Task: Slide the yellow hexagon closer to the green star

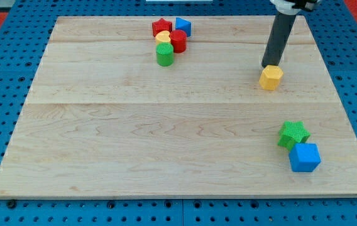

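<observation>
The arm enters from the view's top right as a straight dark rod, a little tilted, with a white and black part at its upper end that the frame cuts off. My tip stands at the upper left edge of the yellow hexagon block, touching it or just beside it; I cannot tell which. The tool is only a rod, so it has nothing to open or close and it holds nothing.

The yellow hexagon lies in the right part of the board, well apart from the green star block, which sits lower, near the right bottom corner. A blue cube touches the green star on its lower right side.

Near the view's top, left of the middle, five blocks stand close together: a red star block, a blue block whose shape is not clear, a small yellow block, a red cylinder and a green cylinder.

The surface is a light wooden board made of long planks. It rests on a blue base with many small holes. At the top right corner a bit of red shows.
</observation>
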